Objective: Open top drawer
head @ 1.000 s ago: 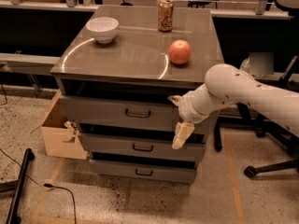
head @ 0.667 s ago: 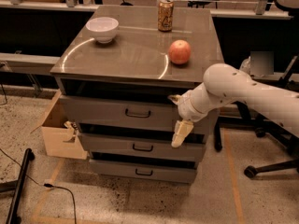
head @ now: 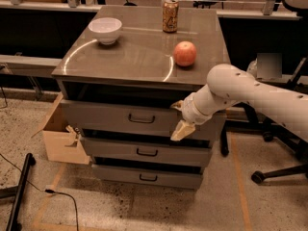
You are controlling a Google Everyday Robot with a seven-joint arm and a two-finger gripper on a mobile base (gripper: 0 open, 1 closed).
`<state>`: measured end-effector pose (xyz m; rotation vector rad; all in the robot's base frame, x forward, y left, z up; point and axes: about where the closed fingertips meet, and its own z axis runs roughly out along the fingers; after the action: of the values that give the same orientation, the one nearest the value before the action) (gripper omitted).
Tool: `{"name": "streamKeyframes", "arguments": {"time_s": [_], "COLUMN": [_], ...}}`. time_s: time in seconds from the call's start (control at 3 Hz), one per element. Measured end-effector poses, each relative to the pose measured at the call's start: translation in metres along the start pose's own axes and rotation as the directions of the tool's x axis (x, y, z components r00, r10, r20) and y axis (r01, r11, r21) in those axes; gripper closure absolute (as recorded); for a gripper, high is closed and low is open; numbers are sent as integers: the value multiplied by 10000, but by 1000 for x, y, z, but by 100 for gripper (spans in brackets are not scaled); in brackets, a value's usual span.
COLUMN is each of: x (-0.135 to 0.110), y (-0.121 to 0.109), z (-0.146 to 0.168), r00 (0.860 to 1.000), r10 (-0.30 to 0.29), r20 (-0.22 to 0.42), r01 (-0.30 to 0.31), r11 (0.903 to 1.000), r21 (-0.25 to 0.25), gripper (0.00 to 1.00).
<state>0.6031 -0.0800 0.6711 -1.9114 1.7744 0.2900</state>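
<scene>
The top drawer (head: 106,114) is the widest grey front of three, just under the cabinet top, with a small black bar handle (head: 141,120) at its centre. A dark gap shows above its front. My gripper (head: 179,118) hangs in front of the right part of this drawer front, to the right of the handle and not on it. Its beige fingers (head: 182,130) stand apart, one above the other, with the drawer front's top edge between them. The white arm (head: 240,93) reaches in from the right.
On the cabinet top (head: 125,61) stand a white bowl (head: 105,30), a drink can (head: 170,15) and a red apple (head: 185,53). Two narrower drawers (head: 144,152) sit below. A cardboard box (head: 60,138) is at the cabinet's left, office chair legs (head: 274,170) at the right, cables (head: 62,196) on the floor.
My gripper has shifted slightly down and to the left along the top drawer's front. The drawer itself has not visibly moved.
</scene>
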Motion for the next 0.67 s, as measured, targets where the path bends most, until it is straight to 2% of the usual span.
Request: {"name": "streamKeyframes", "arguments": {"time_s": [0.33, 0.67], "x": [-8, -13], "y": [33, 37], "z": [-8, -12], "r00": [9997, 9995], "r10": [118, 164], "r20": [227, 269], "r01": [-100, -137], "r11": [9967, 9954], "r21": [-811, -947], "gripper": [65, 88]}}
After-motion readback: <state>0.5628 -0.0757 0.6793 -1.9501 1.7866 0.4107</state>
